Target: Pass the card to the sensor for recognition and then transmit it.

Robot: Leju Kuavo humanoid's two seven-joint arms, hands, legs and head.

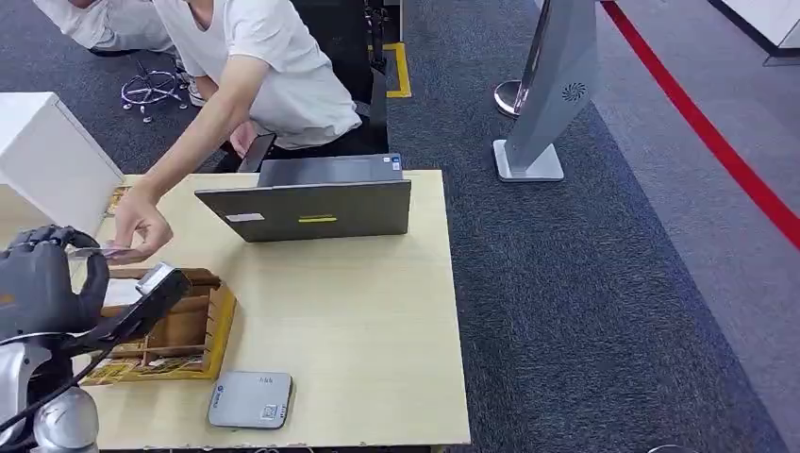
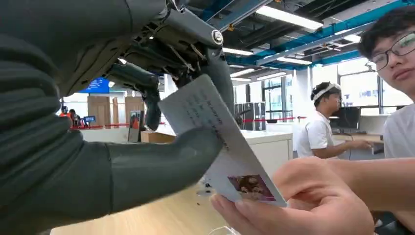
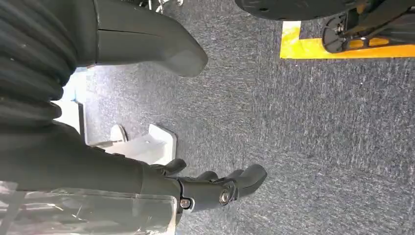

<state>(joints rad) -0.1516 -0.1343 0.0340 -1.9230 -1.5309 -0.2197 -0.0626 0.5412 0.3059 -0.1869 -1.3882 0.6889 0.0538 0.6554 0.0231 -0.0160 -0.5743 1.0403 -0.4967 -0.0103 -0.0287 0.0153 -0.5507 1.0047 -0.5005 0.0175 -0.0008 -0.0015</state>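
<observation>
We see the left robot hand (image 1: pixel 42 283) raised over the left edge of the tabletop (image 1: pixel 358 330), pinching the card (image 2: pixel 215 147) between its thick grey thumb and its darker fingers (image 2: pixel 147 93). The card is white with printed lines and a small picture at one corner. A person's hand (image 2: pixel 298 205) has hold of that pictured corner, so the card is held from both ends at once. From the head view the same person's hand (image 1: pixel 140 225) reaches in from the far side of the tabletop to meet the card (image 1: pixel 102 252) near the far left corner.

Below the left robot hand, at the left edge, sits a wooden organiser (image 1: pixel 184 326) on a yellow tray, with a dark scanner-like device (image 1: pixel 156 293) slanting across it. A flat grey sensor box (image 1: pixel 250 399) lies near the front edge. A grey laptop (image 1: pixel 316 203) stands at the far edge.

The right robot hand (image 3: pixel 215 188) hangs over dark carpet (image 3: pixel 318 137), its fingers loosely apart and holding nothing.
</observation>
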